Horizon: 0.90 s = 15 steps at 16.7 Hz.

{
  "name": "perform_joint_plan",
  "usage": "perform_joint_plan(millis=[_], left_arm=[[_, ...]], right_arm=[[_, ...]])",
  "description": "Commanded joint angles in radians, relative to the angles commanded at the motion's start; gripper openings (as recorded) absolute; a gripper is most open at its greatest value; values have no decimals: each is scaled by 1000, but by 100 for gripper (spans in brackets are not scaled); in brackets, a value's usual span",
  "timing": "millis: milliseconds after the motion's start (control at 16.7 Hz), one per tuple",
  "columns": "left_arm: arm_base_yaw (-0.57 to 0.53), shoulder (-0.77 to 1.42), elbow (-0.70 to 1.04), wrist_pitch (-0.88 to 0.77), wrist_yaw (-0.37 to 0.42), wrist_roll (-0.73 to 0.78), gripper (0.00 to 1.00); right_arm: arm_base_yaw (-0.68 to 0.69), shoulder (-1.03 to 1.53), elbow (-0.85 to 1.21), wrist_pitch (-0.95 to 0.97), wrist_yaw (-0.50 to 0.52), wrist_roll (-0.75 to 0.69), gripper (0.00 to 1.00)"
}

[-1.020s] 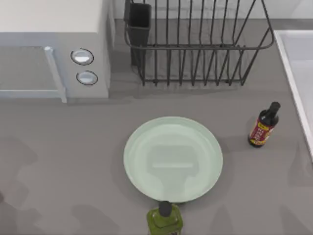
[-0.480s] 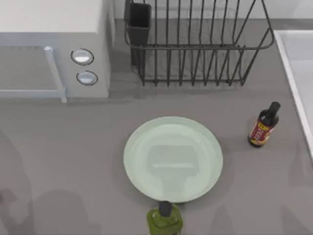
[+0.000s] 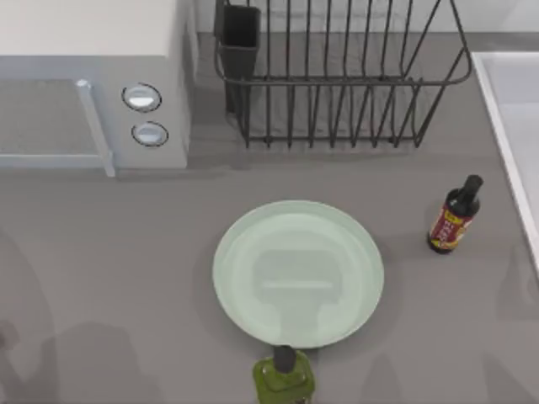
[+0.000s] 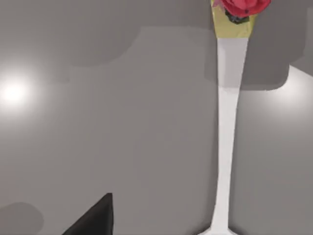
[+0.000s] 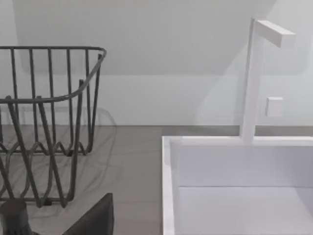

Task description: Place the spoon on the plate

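The spoon [image 4: 227, 137] lies flat on the grey table in the left wrist view, a thin white handle ending in a red ornament [image 4: 239, 7]. A dark part of my left gripper [image 4: 93, 220] hangs above the table beside the handle, apart from it. The plate [image 3: 298, 273], round and pale mint green, sits at the table's middle in the top view with nothing on it. A dark part of my right gripper [image 5: 95, 218] shows in the right wrist view, facing the rack and the sink.
A green bottle [image 3: 285, 379] stands at the plate's near edge and a dark sauce bottle [image 3: 455, 217] to its right. A wire dish rack [image 3: 337, 76] is behind, a microwave [image 3: 93, 84] at back left, and a white sink [image 3: 514, 126] with its faucet [image 5: 254, 78] at right.
Arm shadows on the table at the top view's lower left have shifted. The plate and bottles have not moved.
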Motion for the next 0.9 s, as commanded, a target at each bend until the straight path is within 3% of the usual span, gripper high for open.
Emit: perform_joint_plan(millis=[480, 840, 900], left_arm=[[4, 182, -199, 390, 0, 6, 100], [4, 206, -226, 434, 0, 7, 100], [4, 206, -226, 434, 0, 7, 92]], right_arm=[[0, 0, 0, 0, 0, 0, 100], [0, 0, 0, 0, 0, 0, 100], [0, 0, 0, 0, 0, 0, 100]])
